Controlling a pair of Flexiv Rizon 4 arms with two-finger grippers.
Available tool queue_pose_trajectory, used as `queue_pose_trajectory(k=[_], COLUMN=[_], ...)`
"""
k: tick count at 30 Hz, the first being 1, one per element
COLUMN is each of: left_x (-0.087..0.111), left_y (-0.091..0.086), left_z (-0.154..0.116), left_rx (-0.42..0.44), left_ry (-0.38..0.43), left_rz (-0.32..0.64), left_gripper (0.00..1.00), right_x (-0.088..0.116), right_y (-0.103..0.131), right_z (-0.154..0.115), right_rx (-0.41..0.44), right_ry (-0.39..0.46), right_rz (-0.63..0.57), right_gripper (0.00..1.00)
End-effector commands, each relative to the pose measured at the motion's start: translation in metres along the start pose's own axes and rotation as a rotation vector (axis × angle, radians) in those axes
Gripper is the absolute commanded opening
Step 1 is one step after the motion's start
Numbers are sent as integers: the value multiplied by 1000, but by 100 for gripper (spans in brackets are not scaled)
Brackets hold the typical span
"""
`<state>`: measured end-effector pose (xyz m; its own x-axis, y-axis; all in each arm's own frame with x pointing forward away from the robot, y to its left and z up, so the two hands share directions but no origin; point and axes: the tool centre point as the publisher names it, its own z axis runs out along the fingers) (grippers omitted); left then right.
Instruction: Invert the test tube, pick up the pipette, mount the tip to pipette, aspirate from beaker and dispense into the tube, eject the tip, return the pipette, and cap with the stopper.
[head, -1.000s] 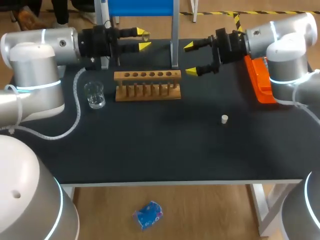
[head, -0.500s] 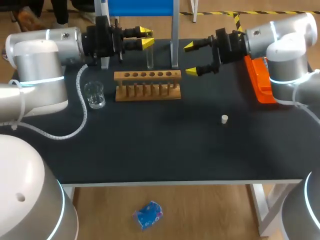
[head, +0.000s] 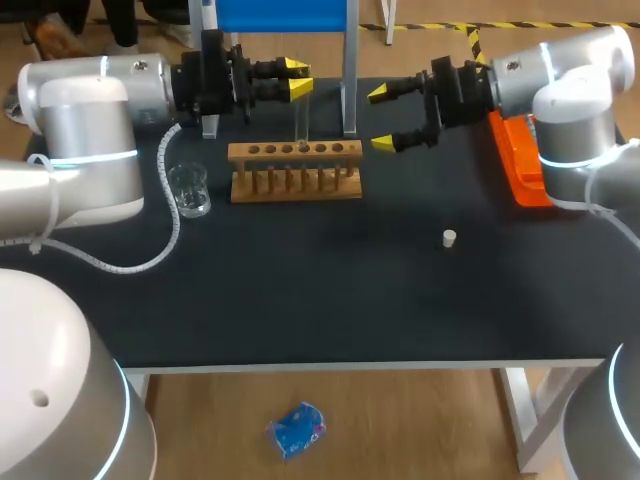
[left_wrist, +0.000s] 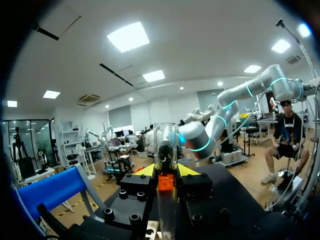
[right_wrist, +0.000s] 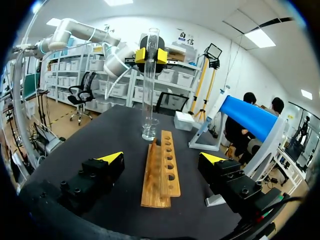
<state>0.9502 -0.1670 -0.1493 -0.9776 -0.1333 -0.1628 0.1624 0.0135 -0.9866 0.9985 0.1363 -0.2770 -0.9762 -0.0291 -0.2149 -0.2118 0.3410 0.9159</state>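
Head view showed the test tube (head: 301, 115) upright, pinched near its upper end by my left jaws, its lower end at the wooden rack (head: 295, 170) on the counter (head: 330, 290); my right jaws stood spread, empty. I judged the tube light, stiff, slick, fragile glass: hold the wall gently.

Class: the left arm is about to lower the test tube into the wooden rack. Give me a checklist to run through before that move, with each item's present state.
1. Test tube is clamped between both fingers of the left tool: ok.
2. The tube hangs upright, as seen in the right wrist view: ok.
3. The tube's bottom is centred over a hole of the rack: cannot tell.
4. Right tool is open and apart from the tube: ok.
5. Beaker and stopper stand clear of the rack: ok.
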Motion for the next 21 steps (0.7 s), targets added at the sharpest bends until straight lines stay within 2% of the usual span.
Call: queue_pose_trajectory(k=[1,6,12,21], left_x=[0,-7,-24,-50], left_y=[-1,6,17,31], left_z=[-1,1,-2,-2], left_rx=[-2,-22,-8,22], left_ry=[2,-8,-37,-49], left_rz=[-1,-28,-91,-132], left_gripper=[0,0,0,0], right_x=[0,0,0,0], right_y=[0,0,0,0], right_z=[0,0,0,0], right_rx=[0,0,0,0], right_ry=[-1,-1,-1,-1], right_rz=[-1,-1,-1,-1], right_gripper=[100,100,100,100])
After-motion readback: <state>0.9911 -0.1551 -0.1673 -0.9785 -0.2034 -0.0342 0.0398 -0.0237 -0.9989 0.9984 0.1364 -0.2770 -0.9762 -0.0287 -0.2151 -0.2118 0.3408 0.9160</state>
